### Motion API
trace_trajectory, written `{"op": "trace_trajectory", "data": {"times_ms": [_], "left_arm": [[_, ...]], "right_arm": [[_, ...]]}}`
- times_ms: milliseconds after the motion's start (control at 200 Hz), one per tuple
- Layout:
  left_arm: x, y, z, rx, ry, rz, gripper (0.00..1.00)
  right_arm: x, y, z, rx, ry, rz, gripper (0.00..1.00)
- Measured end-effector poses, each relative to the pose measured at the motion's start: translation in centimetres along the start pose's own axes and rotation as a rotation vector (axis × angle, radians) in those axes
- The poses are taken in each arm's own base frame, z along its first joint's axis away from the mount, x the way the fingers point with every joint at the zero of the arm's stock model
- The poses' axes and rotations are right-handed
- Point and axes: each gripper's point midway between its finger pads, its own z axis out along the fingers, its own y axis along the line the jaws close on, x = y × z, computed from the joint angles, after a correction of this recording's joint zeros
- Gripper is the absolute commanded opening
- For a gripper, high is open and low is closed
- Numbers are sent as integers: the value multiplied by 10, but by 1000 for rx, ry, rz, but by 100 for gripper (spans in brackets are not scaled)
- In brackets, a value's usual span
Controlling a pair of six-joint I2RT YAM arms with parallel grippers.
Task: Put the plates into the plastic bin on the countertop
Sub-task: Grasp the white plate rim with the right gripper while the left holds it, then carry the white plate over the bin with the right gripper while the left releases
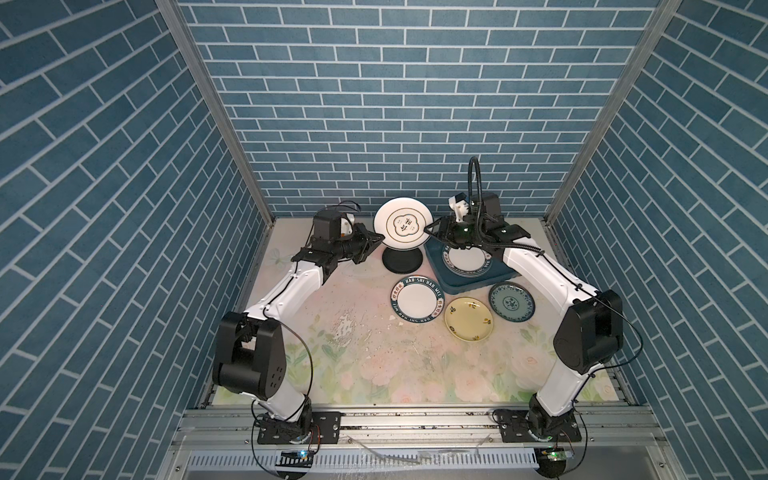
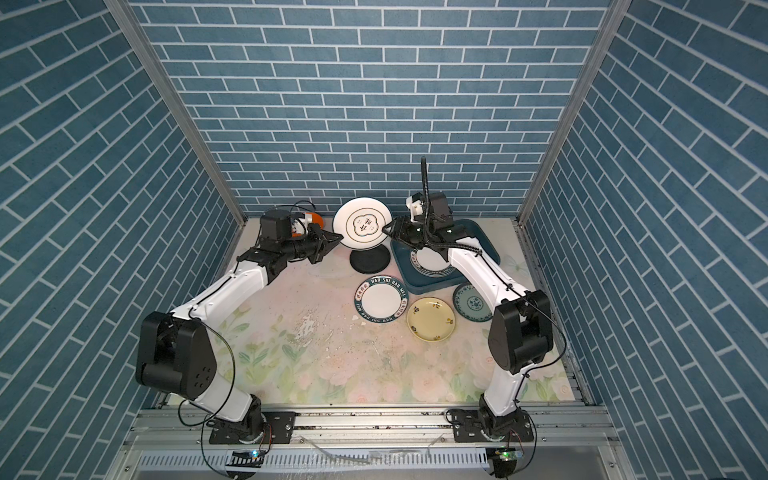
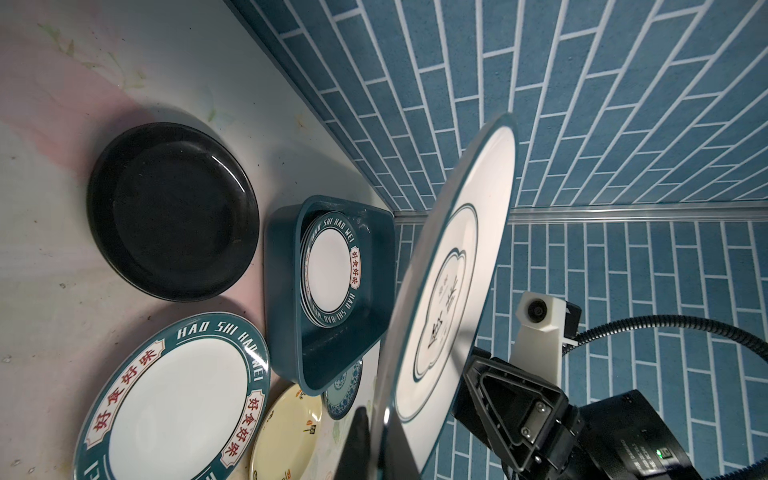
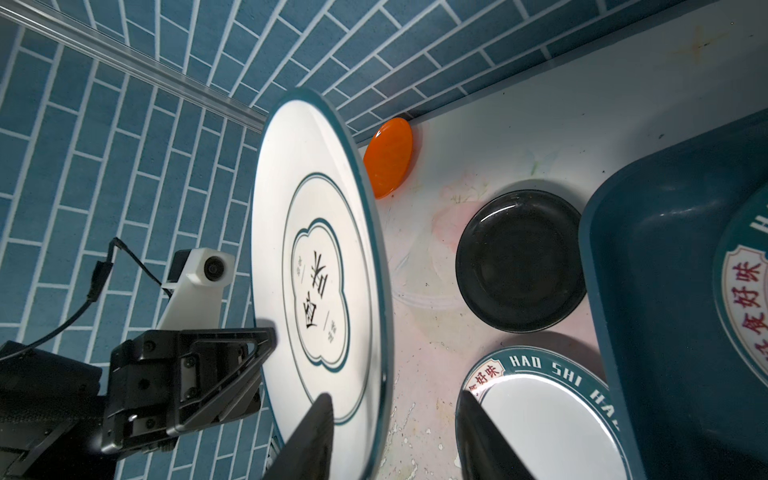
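A white plate with a quatrefoil outline (image 1: 403, 224) (image 2: 362, 223) is held tilted in the air above a black plate (image 1: 402, 261). My left gripper (image 1: 380, 240) (image 3: 378, 432) is shut on its left rim. At the opposite rim my right gripper (image 1: 430, 228) (image 4: 395, 399) is open, one finger across the plate's face and the other well clear behind it. The plastic bin (image 1: 453, 284) (image 3: 282, 270) stands just right of this, with a teal-lettered plate (image 1: 465, 262) inside it. Another lettered plate (image 1: 417, 300), a pale yellow plate (image 1: 469, 319) and a patterned teal plate (image 1: 511, 301) lie on the countertop (image 1: 353, 353).
An orange plate (image 2: 313, 217) (image 4: 388, 158) lies by the back wall behind my left wrist. The brick-patterned walls close in the countertop at the back and both sides. My right arm reaches over the bin.
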Motion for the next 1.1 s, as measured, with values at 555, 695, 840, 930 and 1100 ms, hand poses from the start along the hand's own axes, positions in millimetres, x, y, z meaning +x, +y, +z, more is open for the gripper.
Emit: {"op": "trace_trajectory", "data": {"times_ms": [555,695,840,930,1100], "left_arm": [[-4,1,7,6,1,-3,2],[-4,0,7,8,1,2,4],[-2,-1,8,13,4,12,7],[-2,-2,8,14,4,14,10],[-2,-2,8,16,4,12,14]], "right_arm": [[-4,2,-1,-10,-15,34,12],[-5,3,-1,-14,-19,59,8],[-8,3,-1,-18,-26,93,2],[-8,2,-1,-18,-27,107,0],[-9,3,-1,-20,-29,103,0]]}}
